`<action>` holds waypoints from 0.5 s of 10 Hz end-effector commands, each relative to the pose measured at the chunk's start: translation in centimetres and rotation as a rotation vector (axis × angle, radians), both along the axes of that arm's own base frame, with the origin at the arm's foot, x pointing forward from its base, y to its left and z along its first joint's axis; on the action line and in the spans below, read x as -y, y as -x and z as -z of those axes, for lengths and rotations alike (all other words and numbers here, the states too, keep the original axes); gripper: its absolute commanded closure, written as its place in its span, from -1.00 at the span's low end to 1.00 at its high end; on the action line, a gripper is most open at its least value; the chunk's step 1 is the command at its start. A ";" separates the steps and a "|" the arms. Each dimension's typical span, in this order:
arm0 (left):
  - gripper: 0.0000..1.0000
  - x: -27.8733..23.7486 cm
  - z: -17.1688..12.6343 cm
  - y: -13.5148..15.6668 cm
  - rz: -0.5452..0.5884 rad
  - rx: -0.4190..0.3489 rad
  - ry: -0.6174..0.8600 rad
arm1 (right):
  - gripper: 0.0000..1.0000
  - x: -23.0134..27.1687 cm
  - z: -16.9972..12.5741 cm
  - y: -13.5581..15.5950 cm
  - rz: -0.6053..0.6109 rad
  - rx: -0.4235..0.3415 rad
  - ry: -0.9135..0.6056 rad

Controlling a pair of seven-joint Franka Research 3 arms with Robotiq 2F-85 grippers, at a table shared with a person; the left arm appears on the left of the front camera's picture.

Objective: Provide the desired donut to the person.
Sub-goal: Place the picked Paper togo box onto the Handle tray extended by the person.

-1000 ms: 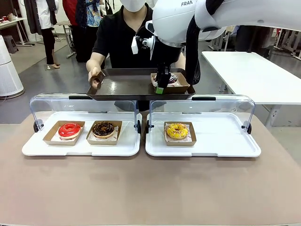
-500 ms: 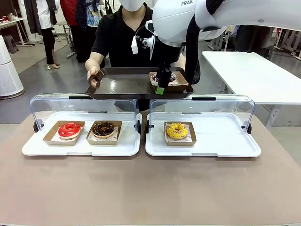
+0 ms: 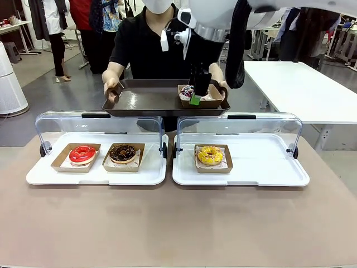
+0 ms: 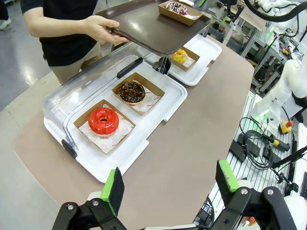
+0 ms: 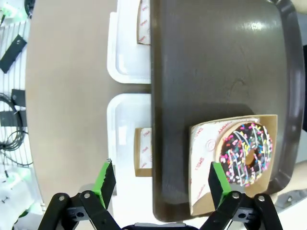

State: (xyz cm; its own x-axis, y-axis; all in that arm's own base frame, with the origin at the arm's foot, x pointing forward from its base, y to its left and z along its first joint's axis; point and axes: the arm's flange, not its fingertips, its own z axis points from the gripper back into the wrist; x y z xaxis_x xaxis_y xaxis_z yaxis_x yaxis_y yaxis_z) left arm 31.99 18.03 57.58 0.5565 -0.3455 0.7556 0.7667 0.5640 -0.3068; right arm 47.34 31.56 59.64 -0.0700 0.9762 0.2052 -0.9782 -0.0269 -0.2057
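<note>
The person (image 3: 146, 44) in a black shirt holds a dark brown tray (image 3: 145, 100) with both hands beyond the display cases. At its right end a cardboard box holds a chocolate donut with coloured sprinkles (image 3: 186, 91). My right gripper (image 3: 196, 99) hangs open and empty just above that box. In the right wrist view the sprinkled donut (image 5: 244, 153) lies on the tray (image 5: 206, 62), off to one side of the right gripper (image 5: 160, 184). High over the table's near corner, my left gripper (image 4: 170, 184) is open and holds nothing.
Two white trays (image 3: 95, 176) (image 3: 262, 173) with raised clear lids lie on the brown table. The left one carries a red donut (image 3: 82, 153) and a chocolate donut (image 3: 122, 152), the right one a yellow donut (image 3: 210, 154). A white table (image 3: 301, 89) stands at the far right.
My right arm has lifted and drawn up from the boxed donut on the tray. The person has raised the tray slightly. The donuts in the cases stay put.
</note>
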 end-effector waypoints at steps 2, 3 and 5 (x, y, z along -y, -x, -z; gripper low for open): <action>-1.00 -0.1 0.0 0.1 0.008 0.021 0.016 | -1.00 3.0 -1.0 2.4 -0.020 -0.056 0.042; -1.00 -0.1 0.0 0.1 0.008 0.021 0.016 | -1.00 4.9 -2.1 4.4 -0.022 -0.085 0.130; -1.00 -0.1 0.0 0.1 0.008 0.021 0.016 | -1.00 11.5 -4.9 9.2 -0.029 -0.045 0.243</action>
State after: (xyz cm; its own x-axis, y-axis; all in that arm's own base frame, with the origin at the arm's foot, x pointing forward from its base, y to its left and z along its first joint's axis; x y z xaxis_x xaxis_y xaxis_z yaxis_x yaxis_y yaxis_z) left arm 32.00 18.06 57.54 0.5575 -0.3450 0.7551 0.7660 0.5645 -0.3076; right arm 40.49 23.64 63.98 -0.0706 0.9970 0.0302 -0.9918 -0.0669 -0.1092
